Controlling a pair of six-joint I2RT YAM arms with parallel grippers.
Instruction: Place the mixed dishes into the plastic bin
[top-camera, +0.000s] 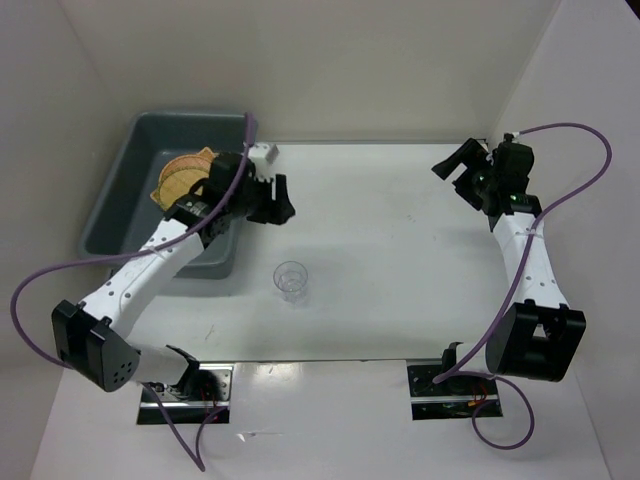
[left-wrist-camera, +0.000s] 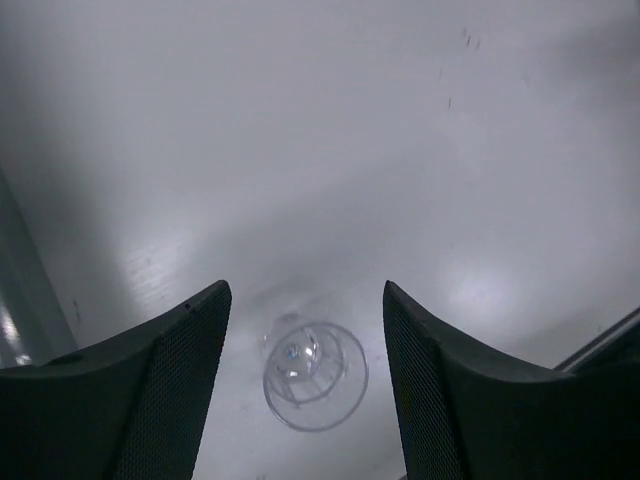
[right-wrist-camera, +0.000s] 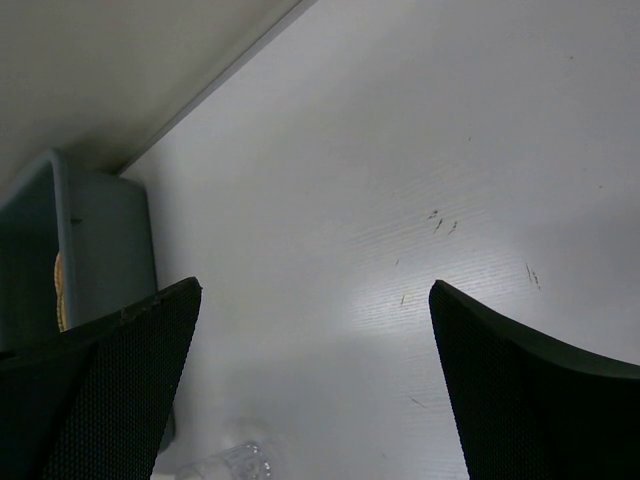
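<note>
Left gripper (top-camera: 272, 200): part open, grips nothing, hangs over the white table (top-camera: 400, 220). Frames the clear plastic cup (top-camera: 291, 281) between its two black fingers (left-wrist-camera: 180, 380) in the wrist view, yet touches it with neither. Cup upright on the table, mouth up, near and just ahead of the fingertips, outside the bin. Directly behind this gripper, the grey plastic bin (top-camera: 140, 140), its right wall just beside the wrist. Inside, orange woven trays (top-camera: 185, 178) overlapping against the far part of the floor; cannot tell how many, with the arm across them.

Right gripper (top-camera: 462, 168): spread wide and likewise empty, raised near the back right of the table. Well apart from cup and bin alike. Faces both across the bare tabletop: bin far off to its left, a sliver of orange tray showing over the rim; cup low and ahead, between the lines of its fingers.
</note>
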